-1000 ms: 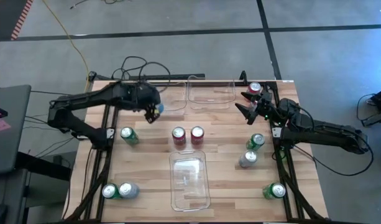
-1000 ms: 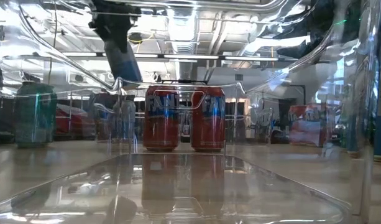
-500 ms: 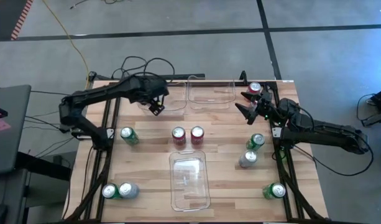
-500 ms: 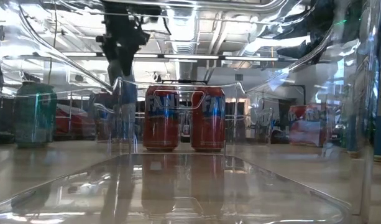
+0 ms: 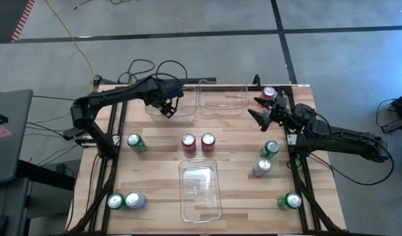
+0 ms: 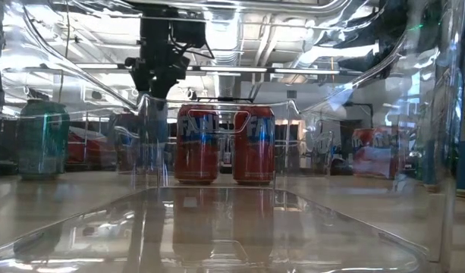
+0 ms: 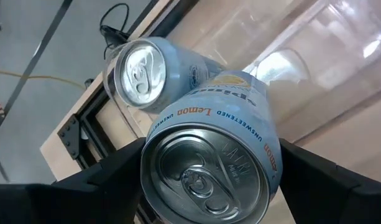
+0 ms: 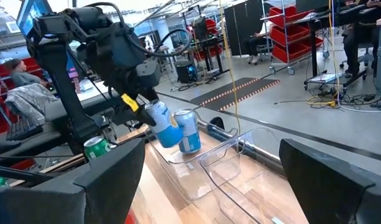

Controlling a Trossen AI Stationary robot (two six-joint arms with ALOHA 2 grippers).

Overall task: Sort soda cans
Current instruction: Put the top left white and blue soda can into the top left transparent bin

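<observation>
You are working in what looks like a robotics lab or industrial workshop. The wooden table point(image 5: 233, 164) stands on a grey concrete floor point(image 5: 187, 39) crossed by dark lines, with a hazard-striped patch point(image 5: 23, 19) at one corner and a yellow cable point(image 5: 79, 49) trailing over it. Beyond the table you see red parts bins point(image 8: 296, 28) on racks, wheeled carts, workbenches and, probably, seated people point(image 8: 19, 78), though they are small.
</observation>
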